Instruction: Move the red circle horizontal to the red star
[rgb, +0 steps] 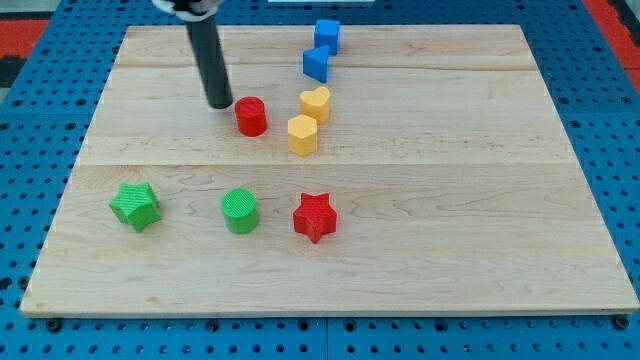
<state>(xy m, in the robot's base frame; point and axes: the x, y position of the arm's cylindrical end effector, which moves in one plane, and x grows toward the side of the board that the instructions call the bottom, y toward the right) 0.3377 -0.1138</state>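
Observation:
The red circle (250, 116) stands on the wooden board at the upper middle. The red star (315, 217) lies lower, toward the view's bottom and a little to the right of the circle. My tip (220, 104) is just left of the red circle, with a small gap between them. The dark rod rises from the tip toward the view's top.
A yellow hexagon (302, 134) and a yellow heart (315, 103) sit right of the red circle. A blue cube (327, 35) and a blue triangular block (316, 64) are above them. A green circle (240, 211) and a green star (135, 206) lie left of the red star.

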